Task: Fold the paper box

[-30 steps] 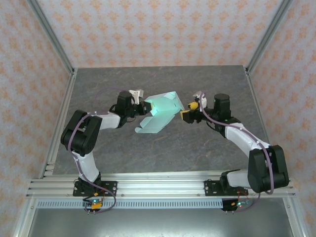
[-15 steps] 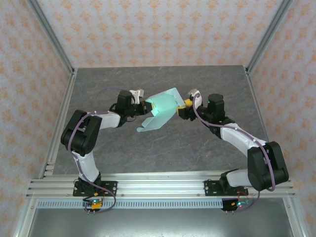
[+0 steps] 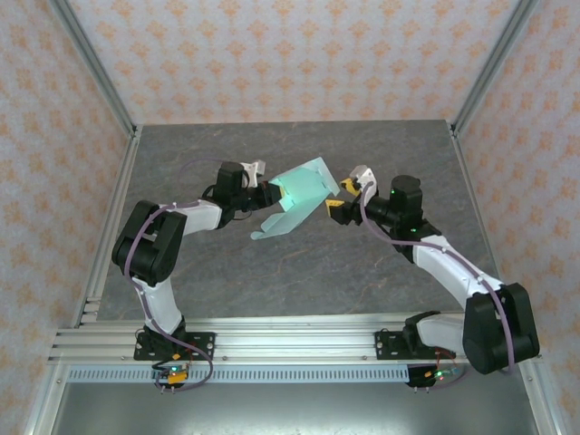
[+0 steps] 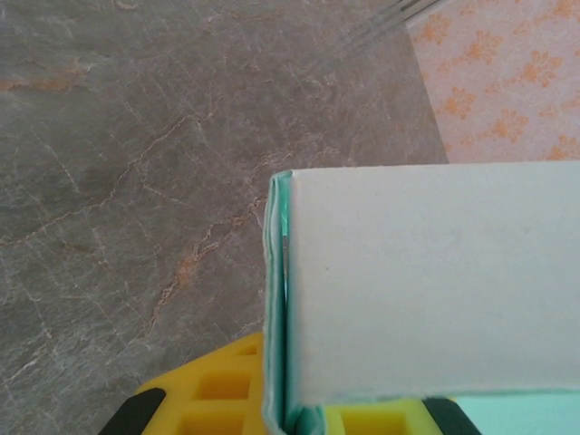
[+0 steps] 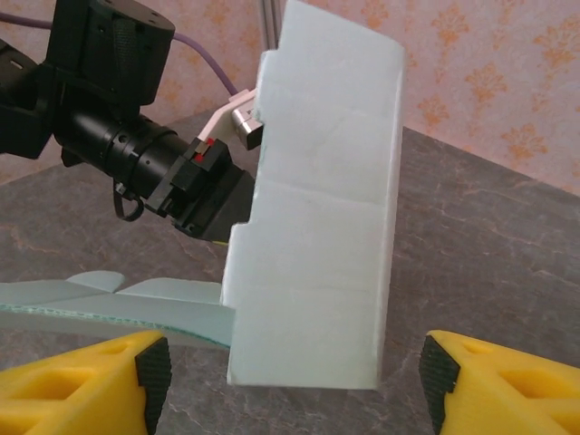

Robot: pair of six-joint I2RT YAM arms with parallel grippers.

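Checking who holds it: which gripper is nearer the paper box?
Left. The left gripper clamps the paper box's left edge; the right gripper hangs open just off its right side, not touching.

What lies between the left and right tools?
The pale mint-green card paper box, clamped in the left tool, its raised panel between the fingers of the open right tool, as the right wrist view shows.

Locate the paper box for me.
In the top view the paper box is near the middle of the table, its left edge pinched in the left gripper, the open right gripper close at its right.
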